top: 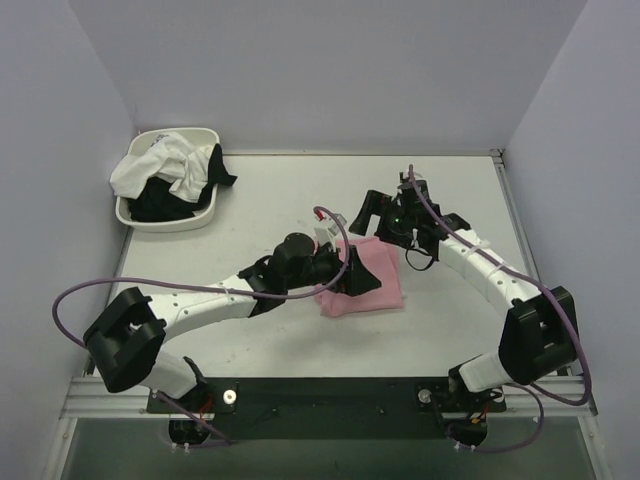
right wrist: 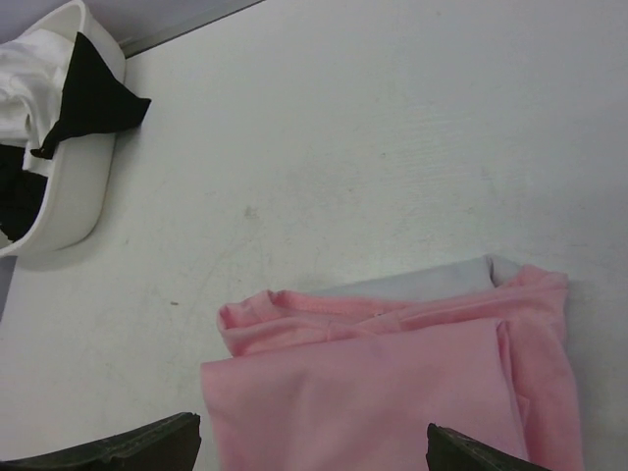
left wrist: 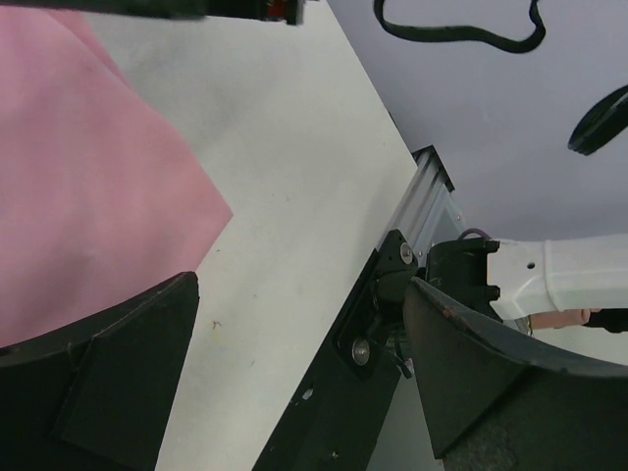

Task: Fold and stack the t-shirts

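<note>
left gripper (left wrist: pixel 299 294): jaws wide apart; pink t-shirt (left wrist: pixel 88 177): flat on white table (left wrist: pixel 294 147), upper left; right arm (left wrist: pixel 569 275): far right

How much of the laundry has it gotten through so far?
One pink shirt lies folded mid-table. Nothing is in hand: the left gripper and right gripper are both open by it. Left to do: the white shirt and black shirt crumpled in the basin.
</note>
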`<state>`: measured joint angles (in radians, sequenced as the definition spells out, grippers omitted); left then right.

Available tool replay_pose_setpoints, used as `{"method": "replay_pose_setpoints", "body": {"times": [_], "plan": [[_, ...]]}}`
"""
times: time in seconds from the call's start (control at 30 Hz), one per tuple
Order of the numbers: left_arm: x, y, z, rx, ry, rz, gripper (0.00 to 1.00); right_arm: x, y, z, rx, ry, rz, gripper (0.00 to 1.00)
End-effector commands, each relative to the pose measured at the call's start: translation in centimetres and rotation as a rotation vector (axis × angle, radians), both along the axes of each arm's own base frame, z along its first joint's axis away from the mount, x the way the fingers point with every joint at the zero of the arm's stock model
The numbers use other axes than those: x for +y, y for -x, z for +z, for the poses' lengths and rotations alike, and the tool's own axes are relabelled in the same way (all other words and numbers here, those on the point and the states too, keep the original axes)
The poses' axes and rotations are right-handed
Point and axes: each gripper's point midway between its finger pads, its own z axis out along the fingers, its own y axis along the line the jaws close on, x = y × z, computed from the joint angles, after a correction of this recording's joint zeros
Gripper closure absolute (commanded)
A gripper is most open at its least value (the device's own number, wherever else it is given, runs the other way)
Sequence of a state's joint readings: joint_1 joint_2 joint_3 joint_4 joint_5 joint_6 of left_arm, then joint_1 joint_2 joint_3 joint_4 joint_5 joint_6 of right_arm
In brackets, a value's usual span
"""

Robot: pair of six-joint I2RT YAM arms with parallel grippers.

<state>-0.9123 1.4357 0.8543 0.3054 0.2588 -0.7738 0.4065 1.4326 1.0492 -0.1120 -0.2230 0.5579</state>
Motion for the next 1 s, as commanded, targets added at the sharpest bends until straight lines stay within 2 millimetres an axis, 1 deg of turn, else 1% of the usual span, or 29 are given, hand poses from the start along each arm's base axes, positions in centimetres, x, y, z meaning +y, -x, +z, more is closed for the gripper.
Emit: {"method": "replay_pose_setpoints", "body": {"times": [0.0,0.03,0.1,0.13,0.2,0.23,0.3,0.33,0.37,0.4,0.43,0.47,0.5,0.53,0.57,0.6,0.63,0.67,0.7,0.73,0.77,0.8,0.83,0.87,0.9,0.93,0.97], "plan": [[-1.2,0.7,0.0,-0.047,0.042,-0.044,0.05,2.9,0.2,0.2,0.079,-0.198,0.016,0.00],[-1.3,0.7,-0.8,-0.044,0.030,-0.049,0.05,3.2,0.5,-0.9,0.111,-0.209,0.024,0.00],[-1.3,0.9,-1.8,-0.050,0.028,-0.069,0.05,4.2,0.5,-1.1,0.128,-0.263,0.045,0.00],[-1.3,0.9,-2.7,-0.049,0.013,-0.073,0.05,4.5,0.8,-1.4,0.146,-0.282,0.053,0.00],[-1.4,1.0,-3.3,-0.056,0.012,-0.086,0.05,5.3,1.0,-1.7,0.168,-0.328,0.078,0.00],[-1.2,0.9,-4.3,-0.058,-0.008,-0.086,0.05,5.6,1.2,-2.0,0.190,-0.352,0.077,0.00],[-1.2,0.8,-4.8,-0.066,-0.012,-0.093,0.05,6.0,1.4,-2.7,0.211,-0.374,0.087,0.00],[-1.0,0.5,-5.7,-0.060,-0.026,-0.091,0.05,6.1,1.6,-3.1,0.219,-0.381,0.089,0.00],[-0.9,0.4,-5.8,-0.061,-0.025,-0.088,0.05,6.1,1.6,-3.3,0.219,-0.382,0.093,0.00],[-0.8,0.2,-6.1,-0.060,-0.026,-0.086,0.05,5.8,1.6,-4.1,0.232,-0.376,0.089,0.00],[-0.5,-0.3,-6.5,-0.059,-0.030,-0.076,0.05,5.8,1.6,-4.4,0.239,-0.381,0.094,0.00],[0.0,-0.3,-7.1,-0.053,-0.038,-0.071,0.05,5.8,1.3,-4.4,0.229,-0.394,0.096,0.00],[0.2,-0.6,-7.2,-0.065,-0.027,-0.066,0.05,5.5,1.5,-5.4,0.251,-0.398,0.091,0.00],[0.6,-1.1,-7.4,-0.067,-0.026,-0.055,0.05,5.1,1.3,-5.7,0.254,-0.409,0.081,0.00],[1.1,-1.3,-7.9,-0.066,-0.022,-0.051,0.05,4.9,1.1,-5.8,0.248,-0.425,0.085,0.00],[1.4,-1.3,-8.1,-0.064,-0.016,-0.059,0.05,4.8,1.3,-6.6,0.266,-0.427,0.085,0.00],[1.7,-1.4,-8.9,-0.048,-0.017,-0.053,0.06,4.4,1.2,-7.0,0.271,-0.431,0.078,0.00],[2.0,-2.1,-8.7,-0.061,0.005,-0.039,0.05,4.5,1.2,-7.1,0.272,-0.445,0.091,0.00],[2.4,-1.7,-10.0,-0.040,-0.005,-0.050,0.06,4.4,1.2,-7.8,0.286,-0.447,0.088,0.00],[2.6,-1.7,-10.4,-0.030,-0.002,-0.048,0.05,3.9,1.3,-8.5,0.298,-0.448,0.074,0.00],[2.7,-2.2,-10.3,-0.039,0.018,-0.041,0.05,3.8,1.1,-8.6,0.291,-0.453,0.073,0.00],[2.9,-1.8,-11.6,-0.012,0.007,-0.054,0.06,3.6,1.2,-9.3,0.308,-0.460,0.068,0.00],[2.9,-1.8,-12.0,0.005,0.014,-0.052,0.06,3.4,1.4,-9.8,0.321,-0.467,0.061,0.00],[2.7,-1.8,-11.9,-0.004,0.036,-0.061,0.06,3.2,1.0,-9.9,0.307,-0.479,0.057,0.00],[2.8,-1.5,-13.1,0.021,0.024,-0.066,0.07,3.2,1.1,-10.4,0.327,-0.490,0.055,0.00],[2.7,-1.4,-13.3,0.037,0.035,-0.067,0.07,3.1,1.1,-10.7,0.330,-0.497,0.053,0.00],[2.5,-1.3,-13.1,0.030,0.060,-0.072,0.07,2.8,0.9,-10.9,0.323,-0.506,0.044,0.00]]}}
